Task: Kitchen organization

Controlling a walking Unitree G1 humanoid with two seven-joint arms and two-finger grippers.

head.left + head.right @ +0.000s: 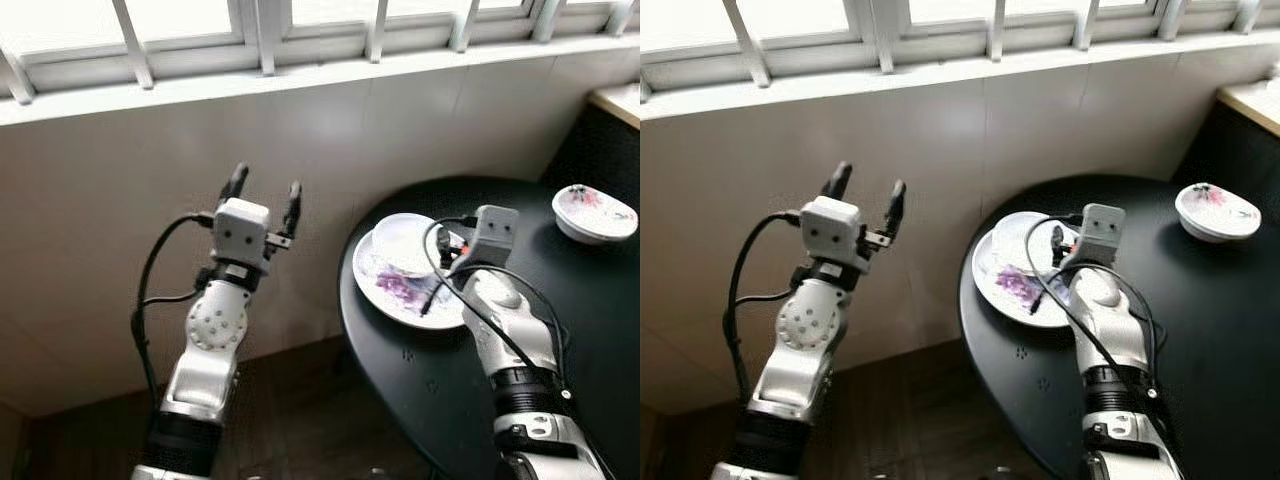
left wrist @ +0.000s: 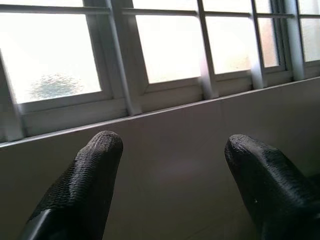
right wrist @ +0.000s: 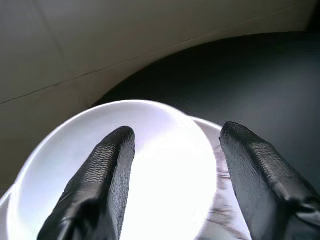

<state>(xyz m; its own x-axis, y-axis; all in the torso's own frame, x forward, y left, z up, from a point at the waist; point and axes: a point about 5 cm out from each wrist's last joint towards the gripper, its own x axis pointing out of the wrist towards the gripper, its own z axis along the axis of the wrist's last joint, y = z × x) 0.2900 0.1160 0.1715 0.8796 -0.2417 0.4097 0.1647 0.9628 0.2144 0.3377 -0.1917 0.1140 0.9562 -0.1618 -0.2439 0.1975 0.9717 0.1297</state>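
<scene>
Two pieces of crockery are stacked at the near-left edge of the round black table (image 1: pixel 470 400) — a small white bowl (image 1: pixel 402 243) set on a wider plate (image 1: pixel 392 290) with a purple floral pattern. A second small patterned dish (image 1: pixel 594 213) is seen well apart, toward the far right of the table beside a dark cabinet with a pale top (image 1: pixel 620 100).

The right gripper (image 1: pixel 441 262) is held low over the stacked pair, its wrist angled down toward the bowl. In the right wrist view the two black fingers (image 3: pixel 100 185) are spread wide, with the bowl (image 3: pixel 150 170) lying between and below them; nothing is gripped. The spread appears chosen so that the bowl's rim can be straddled, and the step in hand is judged to be a reach for the bowl so that it can be lifted off the plate. Whether a fingertip is touching the rim cannot be told.

The left gripper (image 1: pixel 263 207) is raised clear of the table, pointed at the tiled wall (image 1: pixel 120 200) below the barred window (image 1: pixel 250 40), its fingers (image 2: pixel 85 185) parted and empty — a posture that is judged to keep it out of the working arm's way.

Because the stack sits close to the table's edge, a push rather than a clean lift could slide the plate toward the drop.
</scene>
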